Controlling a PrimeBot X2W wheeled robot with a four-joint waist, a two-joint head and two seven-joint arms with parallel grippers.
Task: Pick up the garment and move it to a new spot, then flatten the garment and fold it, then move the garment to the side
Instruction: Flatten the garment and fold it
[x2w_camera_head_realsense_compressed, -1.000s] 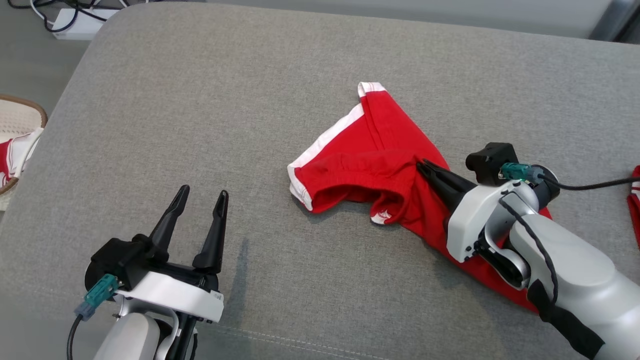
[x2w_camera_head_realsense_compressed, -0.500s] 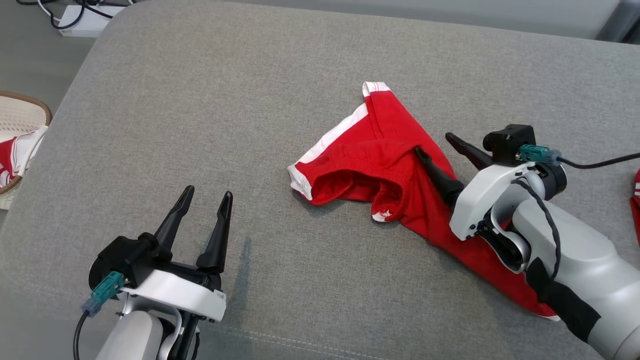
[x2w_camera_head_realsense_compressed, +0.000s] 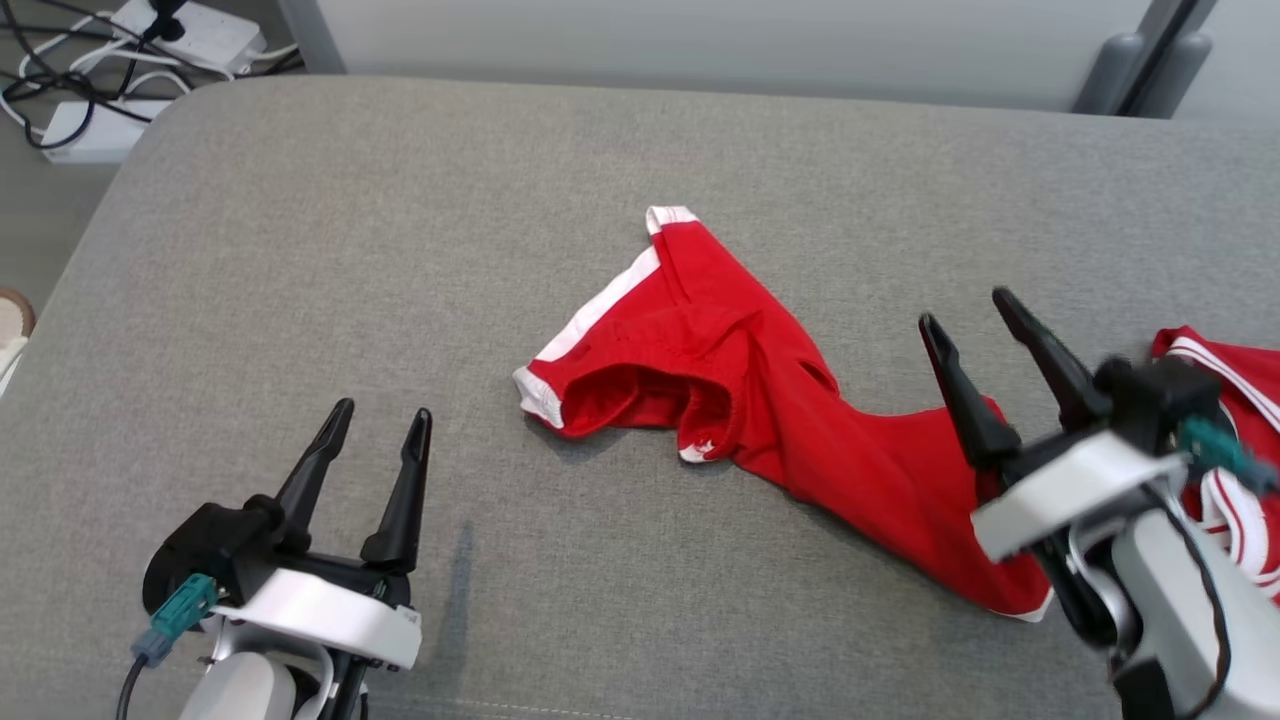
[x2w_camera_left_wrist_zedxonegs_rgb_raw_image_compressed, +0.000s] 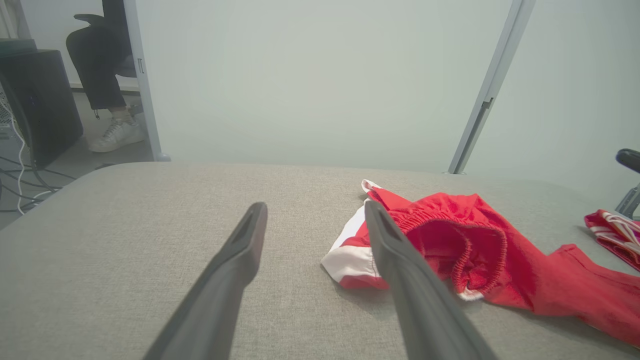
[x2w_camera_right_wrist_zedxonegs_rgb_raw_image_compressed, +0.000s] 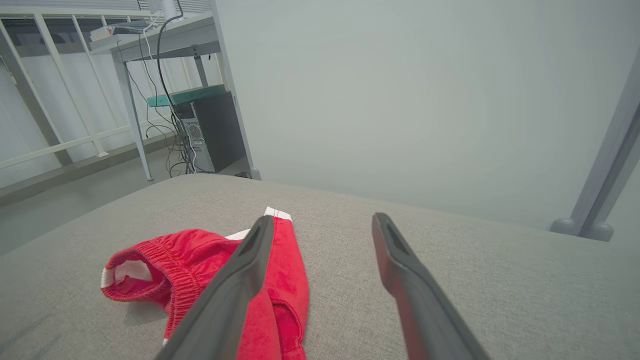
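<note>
The grey cloth-covered tabletop (x2w_camera_head_realsense_compressed: 300, 250) takes up most of the head view. Its far edge runs along the top of the frame and its rounded corner sits at the upper left. Most of the left half and the upper right are bare cloth, and so is the strip along the bottom centre.

The garment (x2w_camera_head_realsense_compressed: 860, 470), a pair of red shorts with white trim, lies crumpled just right of the frame's centre. Its elastic waistband gapes open toward the lower left. A white band runs up its upper-left edge to a small white-tipped corner at the top. One leg trails flat toward the lower right and ends in a thin white hem. It lies well clear of every tabletop edge.

A second red garment with white stripes (x2w_camera_head_realsense_compressed: 1240, 385) lies folded at the right edge of the frame, near the trailing leg.

The right claw (x2w_camera_head_realsense_compressed: 963, 307) is at the lower right, over the trailing leg's end. Its fingers are spread wide and hold nothing. The left claw (x2w_camera_head_realsense_compressed: 383, 408) is at the lower left over bare cloth, apart from the garment, equally wide and empty.

White power strips (x2w_camera_head_realsense_compressed: 205, 25) and cables lie on the floor at the upper left.
</note>
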